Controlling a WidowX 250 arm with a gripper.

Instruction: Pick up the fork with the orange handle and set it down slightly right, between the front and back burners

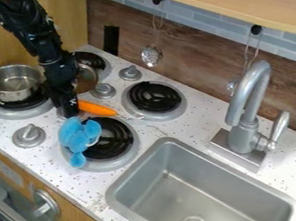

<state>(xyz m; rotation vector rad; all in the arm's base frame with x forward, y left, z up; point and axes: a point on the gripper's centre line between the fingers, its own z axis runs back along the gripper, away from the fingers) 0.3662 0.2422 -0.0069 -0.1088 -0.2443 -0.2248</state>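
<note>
The main risk I see is around the light-blue, soft-looking thing with rounded lobes (pixel 74 135), which lies over the left edge of the front burner with black coils (pixel 118 142). Its lobes point in several directions, so a grasp on only 1 of them could probably let the rest sag, twist or slip away. It also seems quite flexible, and a badly centred grasp could fold it against the raised coils and catch it there.

The orange carrot-shaped toy (pixel 97 109) is a second danger. It lies just behind the same burner, with its thick end very near the gripper, and a small sideways push could roll it or turn it on the smooth white speckled counter (pixel 193 122). The silver metal saucepan (pixel 14 84) is at the other side of the arm, on the burner at the left of the view; a wide swing of the arm could knock it or its thin handle. The round silver knobs, 1 of them (pixel 29 135) in front of this saucepan, could also stop a low movement.

About the end effector: the black 2-finger gripper (pixel 68 112) hangs down between the saucepan and the carrot, and its lower end meets the top of the blue thing in the view. I cannot tell how far it is open, nor whether it grasps the blue thing or the carrot, or is only beside them. True contact is also not certain from this angle.
</note>
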